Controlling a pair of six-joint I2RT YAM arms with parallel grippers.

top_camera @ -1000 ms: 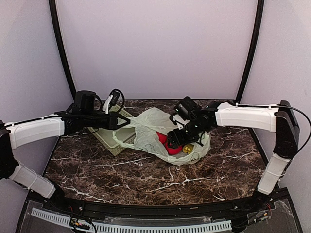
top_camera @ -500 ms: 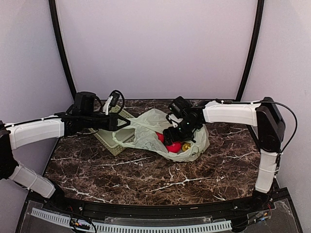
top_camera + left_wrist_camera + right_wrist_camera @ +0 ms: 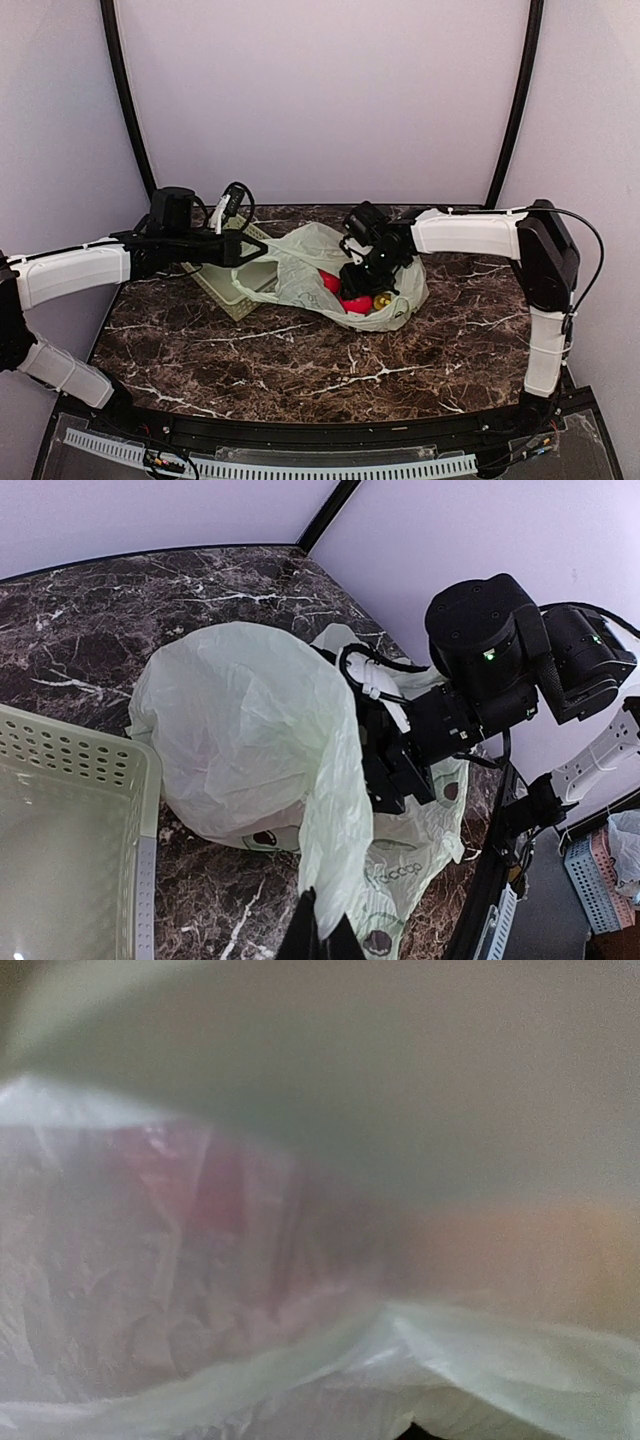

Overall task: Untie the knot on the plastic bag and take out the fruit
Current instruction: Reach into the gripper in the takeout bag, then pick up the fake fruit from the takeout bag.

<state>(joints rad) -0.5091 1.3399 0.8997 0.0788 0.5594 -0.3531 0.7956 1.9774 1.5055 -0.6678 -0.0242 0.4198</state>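
Observation:
The pale green plastic bag (image 3: 305,262) lies at the table's middle back, its mouth open toward the right arm. No knot shows in any view. My left gripper (image 3: 254,250) is shut on a strip of the bag's film (image 3: 335,860) and holds it taut; its black fingertips (image 3: 305,935) show at the bottom of the left wrist view. My right gripper (image 3: 362,282) reaches into the bag, over a red apple (image 3: 350,298) with a small yellow fruit (image 3: 382,300) beside it. The right wrist view is veiled by film, with a red blur (image 3: 200,1190) and an orange blur (image 3: 530,1240); its jaws are hidden.
A rigid pale green perforated basket (image 3: 222,280) stands left of the bag, under the left arm; it also shows in the left wrist view (image 3: 90,770). Dark marble table (image 3: 300,370). Black frame posts stand at the back corners.
My right gripper has moved left and deeper into the bag, the right arm folding back. The left gripper keeps its hold in the same place.

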